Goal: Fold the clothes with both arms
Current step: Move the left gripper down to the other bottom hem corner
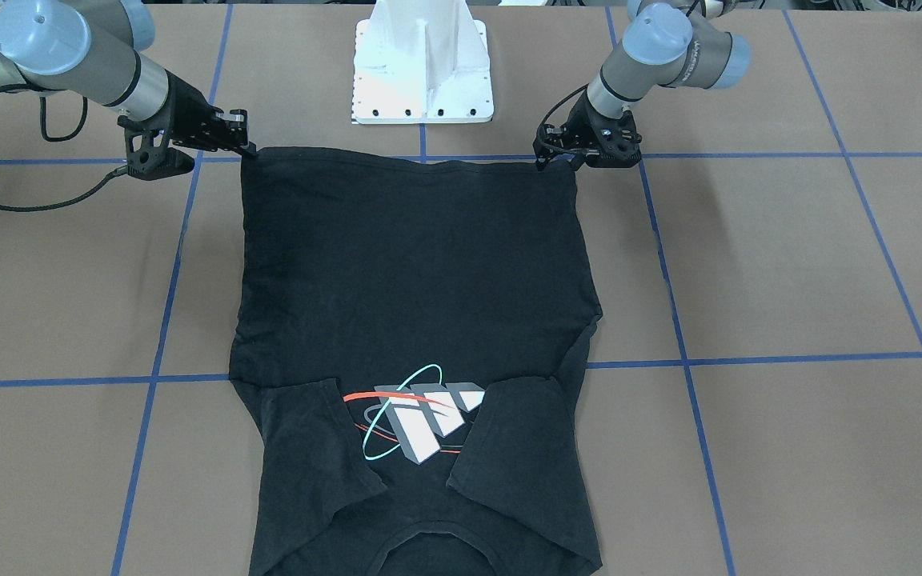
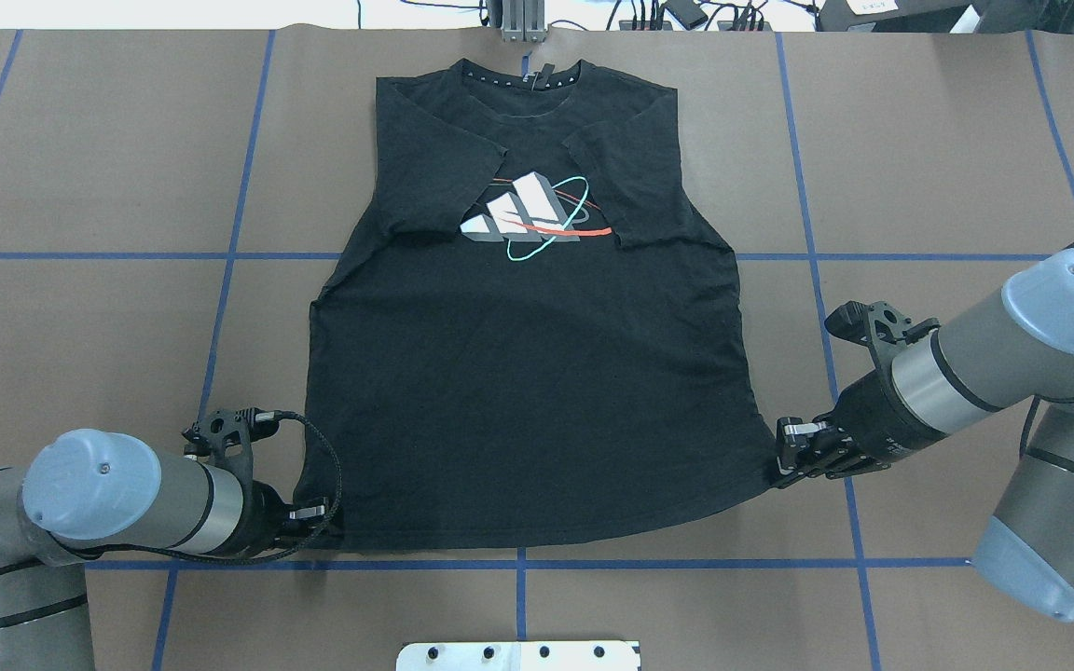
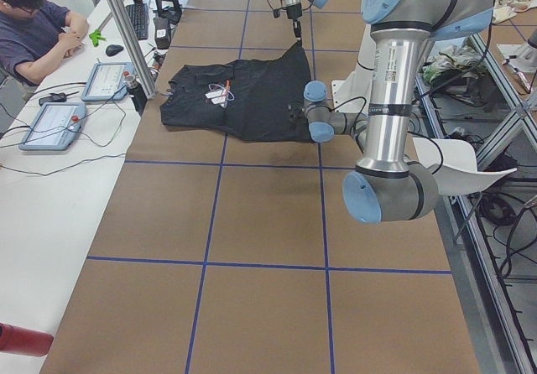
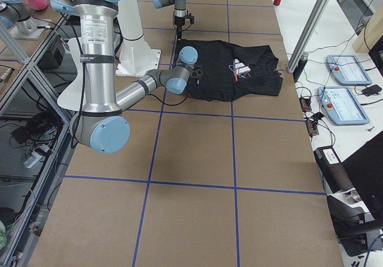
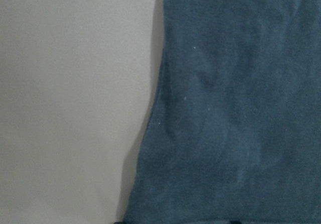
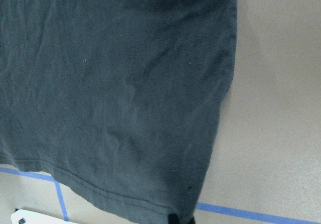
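- Front: shirt [image 1: 413, 264] lies flat mid-table. The right gripper [image 1: 246, 146] pinches a hem corner on the robot's side; the left gripper is still closing on the other.
- Overhead: collar [image 2: 526, 79] is at the far edge, sleeves are folded in.
- Left side: the far hem corner hangs raised.
- Wrists: only the cloth edge shows.
- You look to be at the hem-to-collar fold. Next, lift both corners evenly and carry them far.

T-shirt [image 2: 528, 391] betw. L end effector [image 2: 315, 522], R end effector [image 2: 785, 457] (at hem).

Black T-shirt [image 2: 518, 373] (grey logo [image 2: 523, 216] ringed red and cyan); blue-gridded brown table [image 2: 80, 140].
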Controlling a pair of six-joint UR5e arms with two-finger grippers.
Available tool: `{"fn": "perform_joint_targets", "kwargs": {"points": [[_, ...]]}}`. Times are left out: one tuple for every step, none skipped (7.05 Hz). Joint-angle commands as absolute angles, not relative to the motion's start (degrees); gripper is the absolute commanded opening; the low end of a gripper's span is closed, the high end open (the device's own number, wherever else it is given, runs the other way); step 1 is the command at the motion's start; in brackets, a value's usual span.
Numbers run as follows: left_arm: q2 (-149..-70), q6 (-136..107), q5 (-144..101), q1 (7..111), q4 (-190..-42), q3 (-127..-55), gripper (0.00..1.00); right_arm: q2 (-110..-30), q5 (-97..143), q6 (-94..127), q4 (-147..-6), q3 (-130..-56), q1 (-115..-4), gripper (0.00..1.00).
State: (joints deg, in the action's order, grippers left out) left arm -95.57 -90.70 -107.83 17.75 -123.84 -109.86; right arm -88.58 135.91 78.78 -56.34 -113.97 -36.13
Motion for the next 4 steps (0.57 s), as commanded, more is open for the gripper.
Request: {"fn": "perform_joint_targets", "kwargs": {"points": [[-97.0,-91.4,-108.0,17.8,-120.8,-110.5,0.18,-88.6,136.1,78.8,-56.3,-113.8,-36.4,0.0],[-98.8,-91.5,-108.0,17.8,-118.2,-110.5,0.0,-88.6,136.1,78.8,-56.3,-113.7,-36.4,0.0],[-99.1,-92.5,-108.1,17.8,-117.7,-110.6,0.0,-88.6,136.1,78.6,-56.3,-113.6,-36.4,0.0],[-98.6,-92.6,-108.1,18.1,-117.5,-112.0,0.0,-88.7,136.3,78.5,-56.4,-113.6,-36.4,0.0]]}}
